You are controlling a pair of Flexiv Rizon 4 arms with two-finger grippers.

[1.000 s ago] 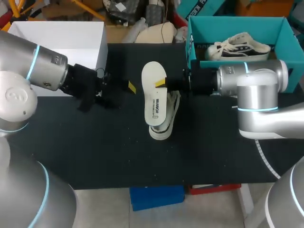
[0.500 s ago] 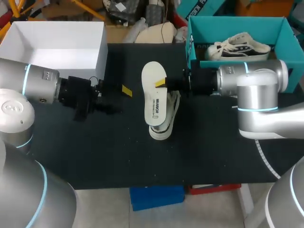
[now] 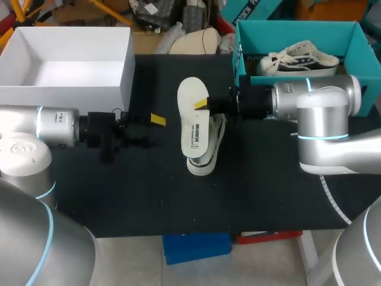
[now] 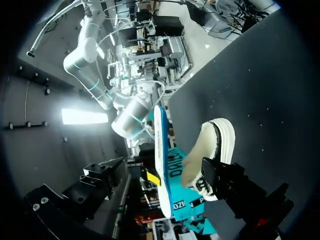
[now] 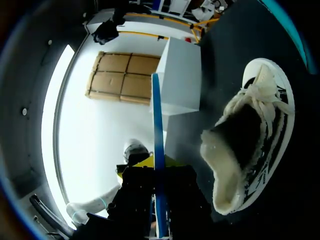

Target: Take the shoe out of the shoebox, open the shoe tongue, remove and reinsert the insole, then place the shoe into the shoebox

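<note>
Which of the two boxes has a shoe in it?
The teal box: a white and black sneaker lies inside it. The white box shows only its bare white inside.

Big white box point(image 3: 59, 95), open on top, at the back left corner of the black table point(image 3: 149, 190). Thin white curved line point(image 3: 331, 199) near the front right edge.

I'm pinching the insole point(image 5: 156, 115) in my gripper point(image 5: 156, 167), viewing it edge-on. The shoe point(image 5: 250, 140) is lying just beside the fingers, with a white box point(image 5: 182, 70) standing ahead.
</note>
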